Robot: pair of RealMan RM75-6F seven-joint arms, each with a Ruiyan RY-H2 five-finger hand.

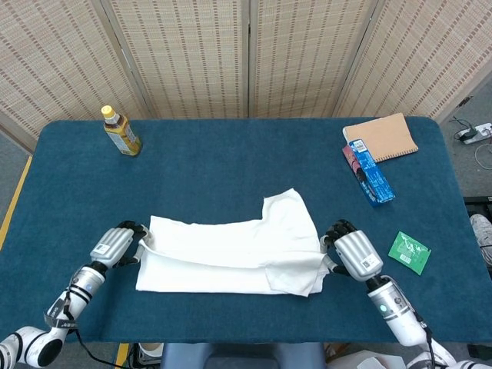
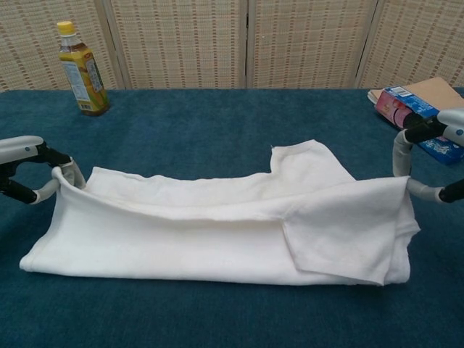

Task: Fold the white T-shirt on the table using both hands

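Observation:
The white T-shirt point(image 1: 231, 250) point(image 2: 217, 232) lies near the front edge of the blue table point(image 1: 246, 177), its near half lifted and doubled over toward the back. My left hand point(image 1: 118, 245) point(image 2: 32, 171) pinches the shirt's left corner just above the cloth. At the right end, my right hand point(image 1: 352, 252) point(image 2: 428, 156) pinches the other corner, with a sleeve flap hanging below it. One sleeve point(image 1: 286, 206) sticks out toward the back.
A yellow drink bottle point(image 1: 121, 131) point(image 2: 80, 69) stands at the back left. A brown notebook point(image 1: 382, 138) and a blue-pink box point(image 1: 369, 172) point(image 2: 417, 119) lie at the back right. A green packet point(image 1: 409, 252) lies right of my right hand.

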